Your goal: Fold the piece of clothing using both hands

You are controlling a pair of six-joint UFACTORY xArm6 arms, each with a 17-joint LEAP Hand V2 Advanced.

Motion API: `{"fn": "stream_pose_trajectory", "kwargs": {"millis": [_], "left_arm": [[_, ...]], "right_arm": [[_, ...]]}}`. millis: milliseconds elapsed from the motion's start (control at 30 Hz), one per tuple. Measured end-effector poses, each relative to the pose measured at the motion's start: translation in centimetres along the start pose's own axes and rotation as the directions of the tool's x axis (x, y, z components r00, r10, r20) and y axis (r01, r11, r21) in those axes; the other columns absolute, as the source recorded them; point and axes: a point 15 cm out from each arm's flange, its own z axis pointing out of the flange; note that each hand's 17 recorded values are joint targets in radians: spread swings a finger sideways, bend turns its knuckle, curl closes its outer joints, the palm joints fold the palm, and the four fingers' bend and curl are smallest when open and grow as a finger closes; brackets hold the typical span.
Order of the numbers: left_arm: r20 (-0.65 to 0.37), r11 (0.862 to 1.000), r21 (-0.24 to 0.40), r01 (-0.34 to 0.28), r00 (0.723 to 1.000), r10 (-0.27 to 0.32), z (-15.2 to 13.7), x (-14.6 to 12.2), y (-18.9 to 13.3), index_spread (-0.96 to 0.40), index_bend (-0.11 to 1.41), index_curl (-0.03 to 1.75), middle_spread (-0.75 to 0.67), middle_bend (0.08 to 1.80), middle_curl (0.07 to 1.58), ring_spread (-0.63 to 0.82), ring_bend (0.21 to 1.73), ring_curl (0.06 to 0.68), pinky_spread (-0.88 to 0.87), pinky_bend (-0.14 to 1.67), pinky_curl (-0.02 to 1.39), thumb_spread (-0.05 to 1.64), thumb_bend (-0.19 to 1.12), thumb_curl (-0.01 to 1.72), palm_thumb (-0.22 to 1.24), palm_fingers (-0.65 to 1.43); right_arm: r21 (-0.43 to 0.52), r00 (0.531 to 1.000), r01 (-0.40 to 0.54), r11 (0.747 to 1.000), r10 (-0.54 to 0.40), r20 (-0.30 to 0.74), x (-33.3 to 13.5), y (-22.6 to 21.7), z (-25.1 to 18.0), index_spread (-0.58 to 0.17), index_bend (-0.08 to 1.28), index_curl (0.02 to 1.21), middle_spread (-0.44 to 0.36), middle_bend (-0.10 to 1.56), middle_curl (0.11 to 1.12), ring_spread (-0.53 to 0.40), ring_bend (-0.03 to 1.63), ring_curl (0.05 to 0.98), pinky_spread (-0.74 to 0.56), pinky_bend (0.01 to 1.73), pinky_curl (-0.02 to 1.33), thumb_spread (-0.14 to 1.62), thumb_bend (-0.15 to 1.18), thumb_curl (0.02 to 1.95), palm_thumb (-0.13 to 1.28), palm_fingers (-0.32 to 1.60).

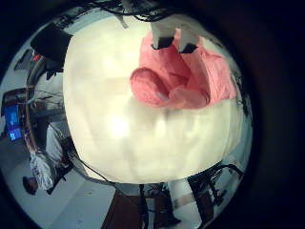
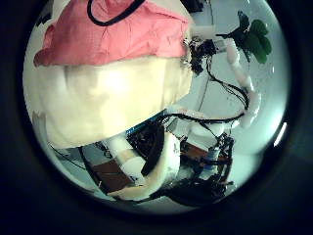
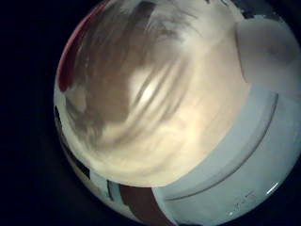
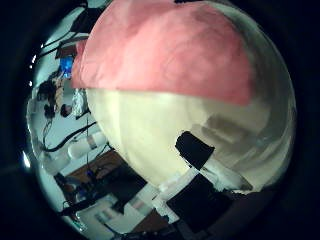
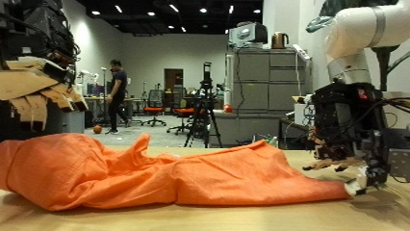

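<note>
An orange piece of clothing (image 5: 154, 173) lies crumpled in a long heap on the wooden table (image 5: 256, 219). My right hand (image 5: 344, 135) hangs at one end of it, fingers pointing down to the table beside the cloth's edge, not closed on it. The right thumb side palm view shows the cloth (image 4: 170, 50) close by and a finger (image 4: 195, 150) over bare table. The left little finger side palm view shows the cloth (image 1: 181, 81) lying below its fingertips (image 1: 164, 40). The cloth (image 2: 108, 39) also shows in the left thumb side palm view.
The table's pale top (image 1: 124, 124) stretches beside the cloth. A grey cabinet (image 5: 263, 91), chairs and tripods stand in the room behind the table.
</note>
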Motion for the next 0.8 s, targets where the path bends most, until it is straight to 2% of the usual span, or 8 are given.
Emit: {"fn": "stream_pose_trajectory", "kwargs": {"millis": [133, 400, 533, 567, 667, 767, 800], "left_arm": [[-0.005, 1.0, -0.013, -0.002, 1.0, 0.002, 0.8, 0.3, 0.6, 0.01, 0.14, 0.26, 0.24, 0.25, 0.35, 0.47, 0.51, 0.249, 0.47, 0.32, 0.33, 1.36, -0.01, 0.19, 0.15, 0.01], [-0.001, 1.0, -0.002, -0.011, 1.0, 0.011, 0.5, 0.5, 0.3, 0.01, 0.14, 0.26, 0.23, 0.26, 0.35, 0.47, 0.51, 0.241, 0.48, 0.32, 0.33, 1.35, -0.01, 0.19, 0.15, 0.01], [0.001, 1.0, 0.001, -0.011, 1.0, 0.011, 0.5, 0.5, 0.2, 0.01, 0.15, 0.26, 0.22, 0.26, 0.35, 0.47, 0.51, 0.238, 0.48, 0.32, 0.33, 1.35, -0.01, 0.19, 0.15, 0.01], [0.0, 1.0, 0.0, -0.012, 1.0, 0.012, 0.4, 0.5, 0.2, 0.01, 0.14, 0.26, 0.22, 0.26, 0.35, 0.47, 0.51, 0.237, 0.48, 0.32, 0.33, 1.35, -0.01, 0.19, 0.15, 0.01], [0.001, 1.0, 0.001, -0.013, 1.0, 0.013, 0.4, 0.5, 0.2, 0.01, 0.14, 0.26, 0.22, 0.27, 0.35, 0.47, 0.51, 0.235, 0.47, 0.32, 0.33, 1.35, -0.01, 0.19, 0.15, 0.02], [0.001, 1.0, 0.001, -0.012, 1.0, 0.012, 0.4, 0.4, 0.1, 0.01, 0.14, 0.25, 0.21, 0.27, 0.35, 0.47, 0.51, 0.234, 0.47, 0.32, 0.32, 1.35, -0.01, 0.2, 0.15, 0.02], [0.003, 1.0, 0.0, -0.013, 1.0, 0.013, 0.4, 0.4, 0.1, 0.01, 0.14, 0.25, 0.21, 0.27, 0.35, 0.47, 0.51, 0.233, 0.47, 0.32, 0.32, 1.35, -0.01, 0.2, 0.15, 0.02]], "right_arm": [[-0.031, 0.998, 0.015, 0.999, -0.017, -0.061, 0.0, -0.2, -0.1, -0.294, 0.2, 0.34, -0.035, 0.26, 0.35, -0.006, 0.33, 0.248, 0.15, 0.18, 0.3, 1.02, -0.02, 0.33, 0.67, 0.4], [-0.066, 0.994, 0.05, 0.997, -0.056, -0.091, -1.1, -0.3, -0.2, -0.305, 0.19, 0.37, -0.058, 0.27, 0.36, -0.107, 0.38, 0.261, 0.06, 0.18, 0.28, 0.99, -0.02, 0.34, 0.7, 0.45], [-0.075, 0.992, 0.075, 0.994, -0.082, -0.097, -2.1, -0.7, -0.2, -0.311, 0.2, 0.37, -0.09, 0.28, 0.36, -0.13, 0.38, 0.257, 0.05, 0.18, 0.27, 0.99, -0.02, 0.34, 0.73, 0.48], [-0.076, 0.992, 0.077, 0.994, -0.084, -0.097, -2.2, -0.8, -0.2, -0.317, 0.2, 0.37, -0.119, 0.29, 0.36, -0.142, 0.39, 0.254, 0.04, 0.17, 0.26, 0.99, -0.01, 0.35, 0.74, 0.5], [-0.078, 0.992, 0.079, 0.994, -0.086, -0.097, -2.4, -0.7, -0.1, -0.341, 0.23, 0.38, -0.16, 0.31, 0.37, -0.195, 0.44, 0.258, 0.01, 0.17, 0.23, 0.99, -0.01, 0.36, 0.78, 0.61], [-0.08, 0.991, 0.076, 0.994, -0.083, -0.1, -2.7, -0.8, 0.0, -0.365, 0.28, 0.39, -0.161, 0.42, 0.4, -0.3, 0.55, 0.264, -0.14, 0.23, 0.21, 0.99, -0.01, 0.36, 0.82, 1.03], [-0.083, 0.991, 0.075, 0.994, -0.084, -0.104, -2.7, -0.8, 0.0, -0.365, 0.28, 0.39, -0.161, 0.42, 0.4, -0.3, 0.55, 0.264, -0.14, 0.23, 0.21, 0.99, -0.01, 0.36, 0.82, 1.03]]}}
